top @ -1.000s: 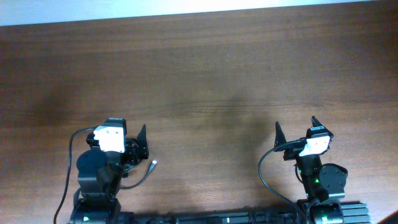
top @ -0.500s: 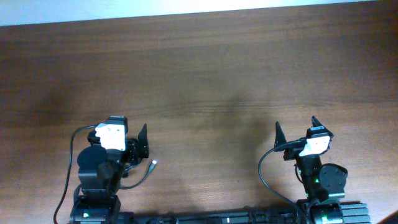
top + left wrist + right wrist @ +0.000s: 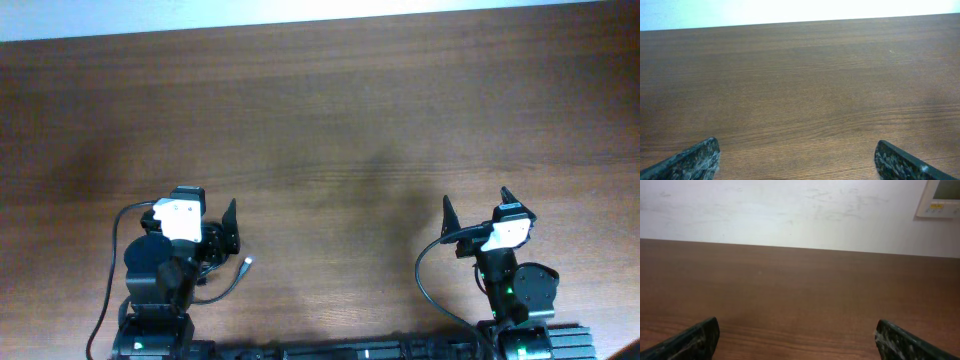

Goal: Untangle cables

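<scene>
Two claws by near edge of table [image 3: 330,110] | left claw [image 3: 797,145] wide | right claw [image 3: 797,325] wide | far edge well apart

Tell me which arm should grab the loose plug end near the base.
Left. The plug end lies just beside the open left gripper; the right gripper, also open, is far across the table.

Left gripper [image 3: 208,203], right gripper [image 3: 476,200] — both agape — above wooden table [image 3: 320,110]
</scene>
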Robot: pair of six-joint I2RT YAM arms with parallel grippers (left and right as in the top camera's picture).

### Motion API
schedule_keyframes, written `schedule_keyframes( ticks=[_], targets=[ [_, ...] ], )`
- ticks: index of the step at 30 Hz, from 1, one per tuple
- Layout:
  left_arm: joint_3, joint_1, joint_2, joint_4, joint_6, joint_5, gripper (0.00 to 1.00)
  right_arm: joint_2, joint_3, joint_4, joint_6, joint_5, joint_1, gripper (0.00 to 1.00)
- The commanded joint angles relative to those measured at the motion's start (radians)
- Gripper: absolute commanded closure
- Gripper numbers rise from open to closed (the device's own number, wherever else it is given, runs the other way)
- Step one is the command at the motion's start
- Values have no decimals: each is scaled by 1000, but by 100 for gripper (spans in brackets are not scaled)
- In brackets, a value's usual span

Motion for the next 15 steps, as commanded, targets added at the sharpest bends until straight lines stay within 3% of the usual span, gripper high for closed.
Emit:
schedule_keyframes(
  ticks=[1,15],
  targets=[
    [30,5,1,1,16,15,1,2,-5,-5,3,9,-3,1],
    [31,5,1,-6,17,14,1,2,-5,-5,3,9,-3,1]
  ],
)
